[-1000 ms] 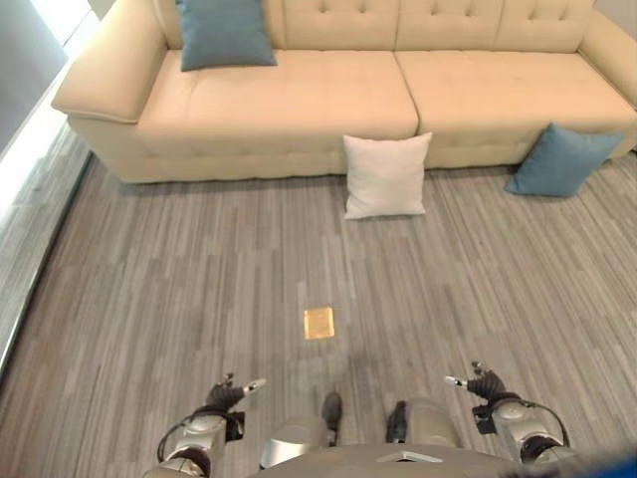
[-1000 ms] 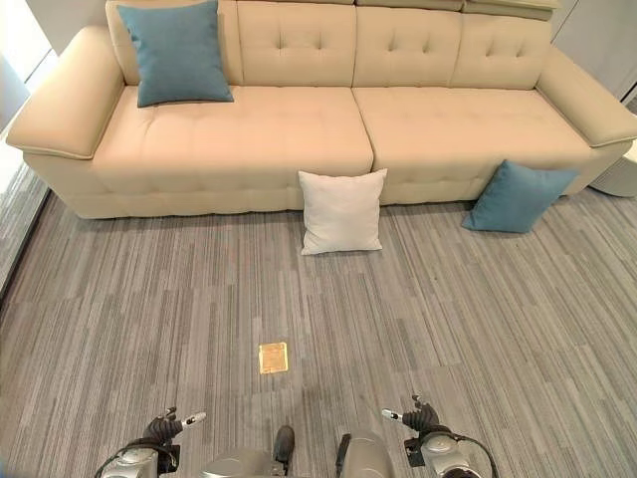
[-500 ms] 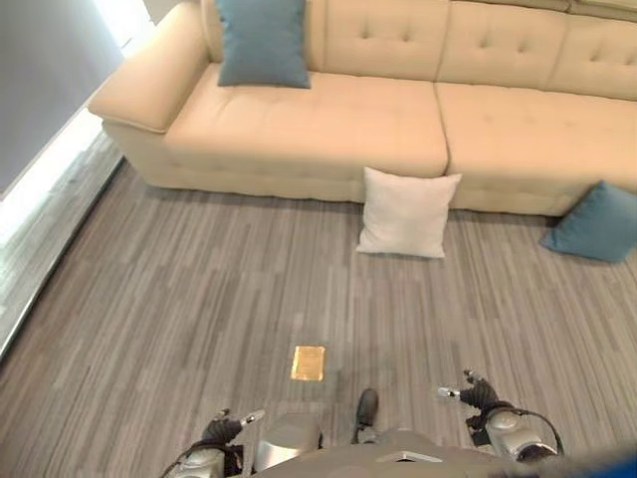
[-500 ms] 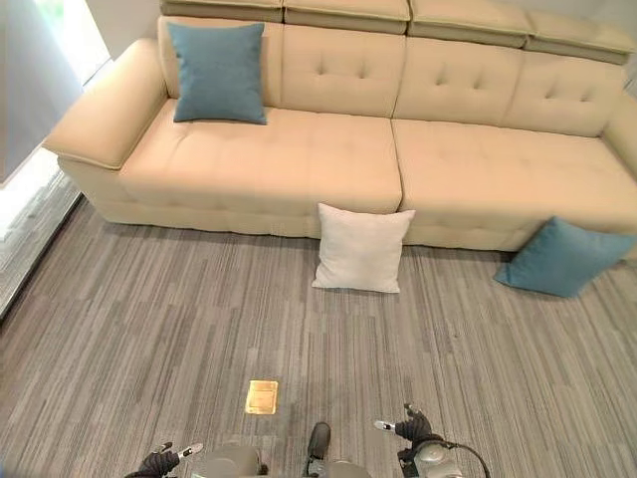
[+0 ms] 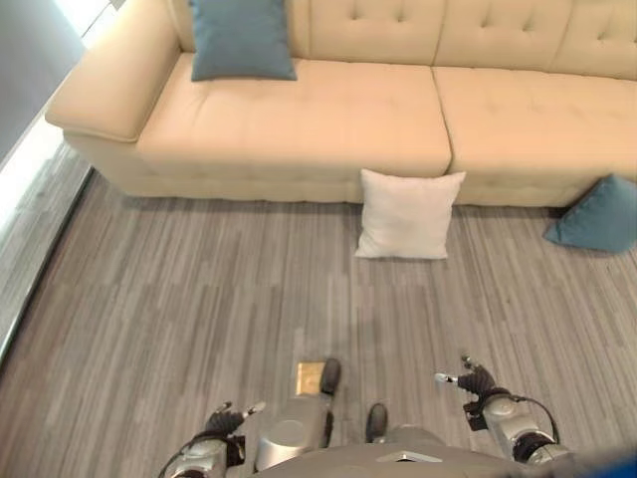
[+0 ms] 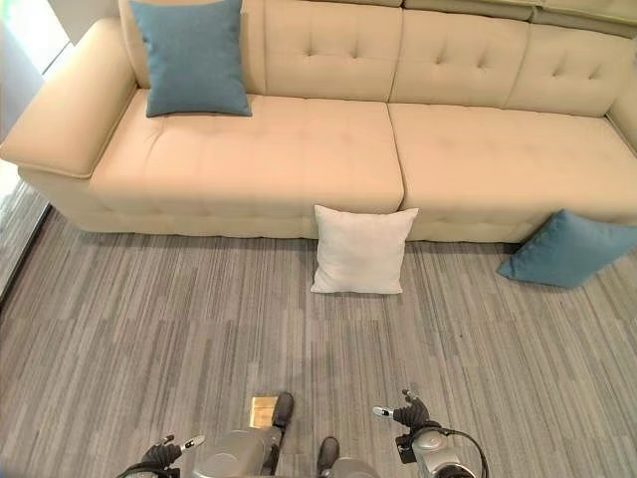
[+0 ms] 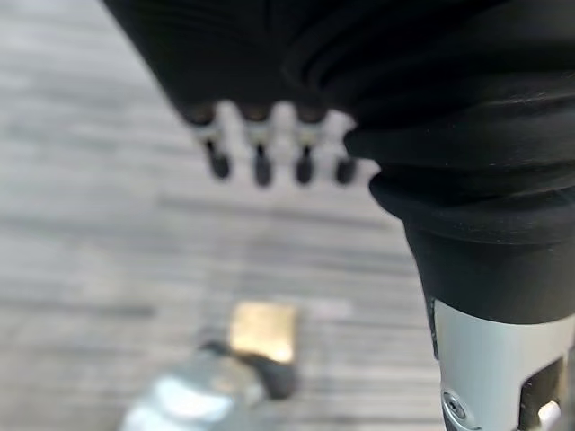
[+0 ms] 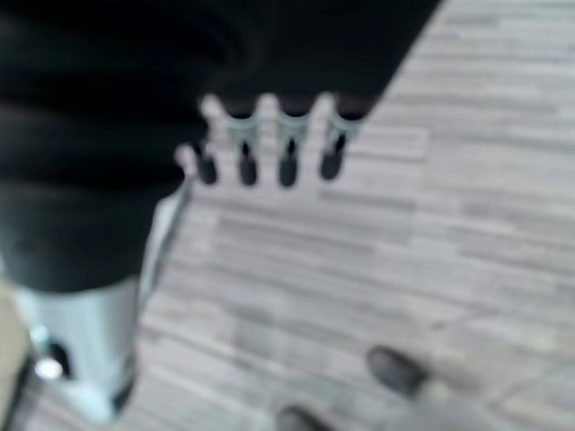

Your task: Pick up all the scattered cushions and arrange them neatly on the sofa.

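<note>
Whole view has shifted since 0.5 s ago: the camera has moved, not the cushions. The yellow floor marker [image 6: 263, 409] now sits right at the lower edge of the eye views, whereas 1 s ago it lay well out in front. Judgement: the robot is walking toward the sofa [image 6: 328, 149] and the approach is only partly done.

Cushion positions, right eye view:
- White cushion [image 6: 361, 250] on the floor at 12 o'clock, leaning against the sofa's front, just below the seam between the 2 seats.
- Teal cushion [image 6: 567, 249] on the floor at 2 o'clock, touching the sofa's front near the right end.
- Second teal cushion [image 6: 191, 58] upright on the left seat at 11 o'clock, against the backrest. Already in place.

Hands: left robot hand [image 7: 269, 153] hangs low at 7 o'clock, fingers straight and relaxed, empty. Right robot hand [image 8: 269, 144] at 5 o'clock, fingers likewise extended, empty. Both are over bare grey plank floor [image 6: 149, 329], well apart from any cushion.

Meaning for the task: 2 cushions left to lift; no pick begun. The white one is nearest and dead ahead, likely the first target. More closing of distance needed before either hand can reach.
</note>
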You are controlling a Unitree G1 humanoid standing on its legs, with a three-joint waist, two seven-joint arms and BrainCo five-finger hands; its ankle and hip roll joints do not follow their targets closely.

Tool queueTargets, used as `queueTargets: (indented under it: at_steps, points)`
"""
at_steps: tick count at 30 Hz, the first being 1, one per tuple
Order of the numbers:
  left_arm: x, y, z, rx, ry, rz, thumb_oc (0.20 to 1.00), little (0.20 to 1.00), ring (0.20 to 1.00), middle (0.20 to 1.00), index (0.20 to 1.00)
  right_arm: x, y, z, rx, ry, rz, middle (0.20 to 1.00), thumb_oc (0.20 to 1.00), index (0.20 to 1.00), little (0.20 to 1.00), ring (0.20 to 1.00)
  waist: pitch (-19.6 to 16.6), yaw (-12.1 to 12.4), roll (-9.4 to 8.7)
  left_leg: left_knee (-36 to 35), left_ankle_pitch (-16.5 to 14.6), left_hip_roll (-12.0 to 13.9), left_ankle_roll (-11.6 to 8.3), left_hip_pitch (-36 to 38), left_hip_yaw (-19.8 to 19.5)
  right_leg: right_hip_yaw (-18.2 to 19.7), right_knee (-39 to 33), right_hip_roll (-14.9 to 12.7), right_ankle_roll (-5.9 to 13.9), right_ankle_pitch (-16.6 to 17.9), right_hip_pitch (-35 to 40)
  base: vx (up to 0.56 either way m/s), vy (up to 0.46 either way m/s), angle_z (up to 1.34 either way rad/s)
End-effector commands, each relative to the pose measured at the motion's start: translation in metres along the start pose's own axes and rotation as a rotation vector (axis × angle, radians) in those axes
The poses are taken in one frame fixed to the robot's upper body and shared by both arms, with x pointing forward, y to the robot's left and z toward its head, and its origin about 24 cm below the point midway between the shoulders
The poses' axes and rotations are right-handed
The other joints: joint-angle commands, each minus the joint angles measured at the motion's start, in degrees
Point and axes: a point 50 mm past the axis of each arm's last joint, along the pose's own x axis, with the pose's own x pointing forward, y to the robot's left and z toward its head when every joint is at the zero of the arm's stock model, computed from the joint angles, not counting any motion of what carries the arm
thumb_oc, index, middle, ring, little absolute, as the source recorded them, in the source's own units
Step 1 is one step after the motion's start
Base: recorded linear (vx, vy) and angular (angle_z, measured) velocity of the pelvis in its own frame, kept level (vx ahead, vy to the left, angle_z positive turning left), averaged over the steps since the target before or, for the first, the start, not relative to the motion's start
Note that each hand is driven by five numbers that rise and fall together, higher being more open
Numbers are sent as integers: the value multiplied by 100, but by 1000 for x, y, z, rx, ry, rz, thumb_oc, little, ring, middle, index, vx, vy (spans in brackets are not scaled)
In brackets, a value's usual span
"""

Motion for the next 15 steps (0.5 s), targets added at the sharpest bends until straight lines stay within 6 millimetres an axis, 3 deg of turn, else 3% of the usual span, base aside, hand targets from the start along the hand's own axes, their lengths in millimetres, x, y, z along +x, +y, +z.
queueTargets:
  at_steps: [1,6,7,8,9,11,15]
  points:
    - [1,11,5,36,-23,34,1000,1000,1000,1000,1000,3,-14,18,-25,-74,-45,1000,1000,1000,1000,1000,23,95,-52,567,-341,98,-415,-103,-363,83,-47,-229,188,913,-154,150,106,-7]
    - [2,15,12,14,-46,48,1000,1000,1000,1000,1000,5,-15,28,-52,-97,-43,1000,1000,1000,1000,1000,-11,109,-96,343,-554,157,-459,327,-303,-390,-1435,-312,228,1054,-377,194,-3,-14]
    - [2,15,12,14,-46,48,1000,1000,1000,1000,1000,5,-15,28,-52,-96,-43,1000,1000,1000,1000,1000,2,112,-82,334,-562,173,-462,354,-303,-395,-1466,-293,225,1065,-341,268,-56,-48]
    - [2,17,11,10,-40,54,1000,1000,1000,1000,1000,6,-15,33,-60,-109,-38,1000,1000,1000,1000,1000,-4,43,-103,282,-639,193,-513,507,-339,-291,-2004,-280,339,1265,-515,329,-74,-37]
    - [2,18,10,10,-40,58,1000,1000,1000,1000,1000,6,-15,35,-69,-119,-38,1000,1000,1000,1000,1000,4,-44,-127,285,-699,189,-524,572,-405,21,-2225,-195,379,1379,-650,404,-90,-24]
    - [2,17,10,5,-41,57,1000,1000,1000,1000,1000,6,-15,36,-71,-122,-38,1000,1000,1000,1000,1000,16,-75,-138,335,-780,215,-569,662,-491,233,-2231,-130,412,1429,-618,339,-113,10]
    - [-1,15,-3,1,-2,51,1000,1000,1000,1000,1000,5,-9,30,-89,-101,-14,1000,1000,1000,1000,1000,-165,-26,-176,385,-864,383,-715,879,-522,11,-2311,-104,320,1378,-362,307,-149,41]
